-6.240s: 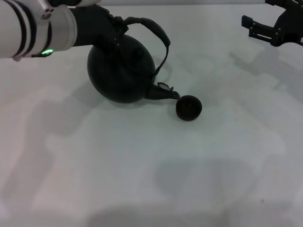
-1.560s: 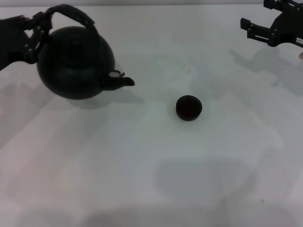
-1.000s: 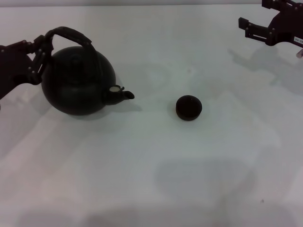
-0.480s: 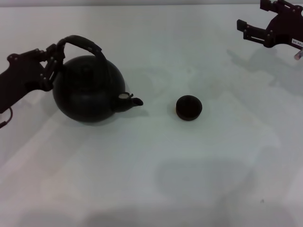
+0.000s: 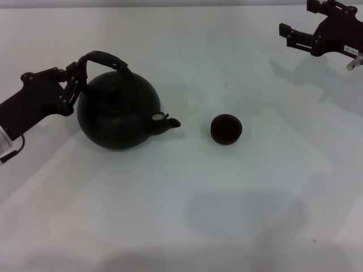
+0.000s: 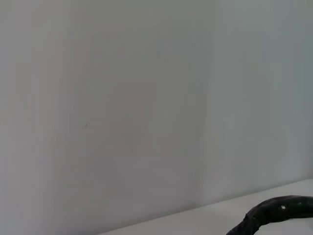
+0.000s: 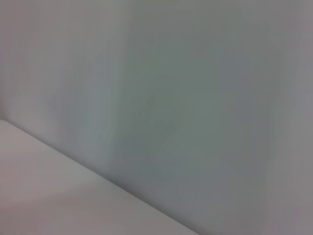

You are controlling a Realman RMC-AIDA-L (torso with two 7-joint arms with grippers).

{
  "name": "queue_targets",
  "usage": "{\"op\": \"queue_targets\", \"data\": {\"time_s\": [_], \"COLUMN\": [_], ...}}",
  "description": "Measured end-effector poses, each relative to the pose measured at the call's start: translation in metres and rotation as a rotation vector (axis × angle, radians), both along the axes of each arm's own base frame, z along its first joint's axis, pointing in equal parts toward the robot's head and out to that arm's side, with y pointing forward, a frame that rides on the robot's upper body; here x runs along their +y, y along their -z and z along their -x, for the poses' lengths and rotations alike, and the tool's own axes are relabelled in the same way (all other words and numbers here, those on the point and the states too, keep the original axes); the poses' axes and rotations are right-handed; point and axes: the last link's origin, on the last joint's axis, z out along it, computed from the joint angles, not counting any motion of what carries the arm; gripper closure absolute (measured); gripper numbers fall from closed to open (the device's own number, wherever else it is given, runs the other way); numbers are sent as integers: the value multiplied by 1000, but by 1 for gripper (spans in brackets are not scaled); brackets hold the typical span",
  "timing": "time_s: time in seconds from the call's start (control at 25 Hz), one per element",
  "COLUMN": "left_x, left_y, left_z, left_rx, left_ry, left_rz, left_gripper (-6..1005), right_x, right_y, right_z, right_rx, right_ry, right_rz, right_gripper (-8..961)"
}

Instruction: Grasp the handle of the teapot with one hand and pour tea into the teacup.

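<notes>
The left end effector (image 5: 72, 85) is closed on the handle (image 5: 104, 58) of the teapot (image 5: 119, 111), at the end of the hoop farthest from the teacup (image 5: 226, 128). The teapot is to the left of the teacup, with a clear gap between them, and its spout (image 5: 167, 121) points toward the cup.

The risk is in the grip — it sits low on one side of the hoop, so the heavy pot may swing or slip when tilted. The cup is small, and tea could easily miss it and run over the counter (image 5: 187, 209).

The right end effector (image 5: 312, 35) hangs far behind the teacup, its fingers apart and holding nothing.
</notes>
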Motion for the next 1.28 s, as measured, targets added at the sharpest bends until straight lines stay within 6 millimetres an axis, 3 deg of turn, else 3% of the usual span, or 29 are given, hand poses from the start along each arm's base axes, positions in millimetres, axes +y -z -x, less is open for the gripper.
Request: {"op": "queue_targets", "data": {"time_s": [0.44, 0.72, 0.8, 1.28], "left_x": [3, 6, 7, -6], "left_y": [-5, -6, -6, -10], "left_z": [1, 0, -1, 6], "left_rx": [0, -6, -14, 11], "left_ry": [-10, -10, -13, 8], "left_rz": [-24, -32, -38, -73], "left_gripper": [807, 675, 493, 242], "right_x": [4, 6, 6, 6], "right_y": [2, 3, 3, 2], "right_z": [1, 3, 3, 2], "right_rx": [-4, -6, -6, -1], "right_ry": [9, 7, 7, 14], "right_rz": [0, -1, -1, -3], "right_gripper": [87, 87, 87, 87]}}
